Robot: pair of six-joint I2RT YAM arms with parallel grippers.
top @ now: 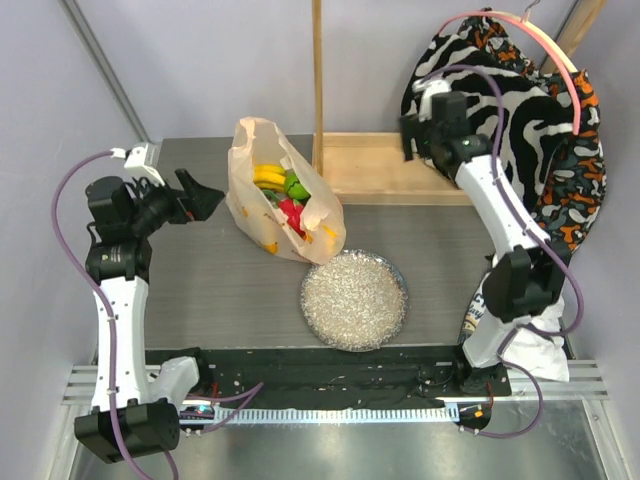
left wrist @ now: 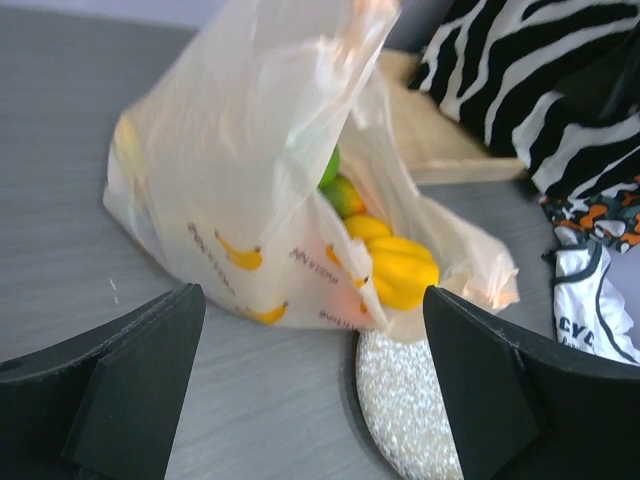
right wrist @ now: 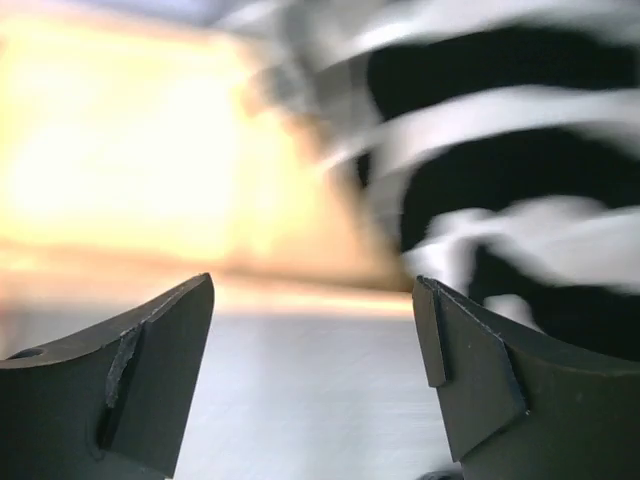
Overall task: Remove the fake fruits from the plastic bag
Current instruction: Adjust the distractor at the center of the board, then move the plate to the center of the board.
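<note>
landmark: the plastic bag [top: 252,150].

nearest item: a round speckled plate [top: 355,300] lies at the bag's near right corner. its rim is right against the bag's edge; i cannot confirm contact.

my left gripper [top: 212,202] hangs just left of the bag, close to it but apart. the fingers are spread wide and point at the bag, with nothing between them.

the bag lies slumped on the grey table [top: 200,280] with its mouth gaping. the fake fruits sit inside it: yellow bananas [top: 268,175] at the far end of the opening, a green fruit [top: 296,185] beside them, and a red fruit [top: 291,213] nearer to me. the left wrist view shows more yellow pieces at the mouth.

beyond the bag on its right are a pale wooden board [top: 390,170] and an upright wooden post [top: 318,80].

my right gripper [right wrist: 312,285] is well right of the bag, over the board's far end. its fingers are wide apart and empty, beside a zebra-striped cloth [top: 520,120]. the right wrist view is blurred.
</note>
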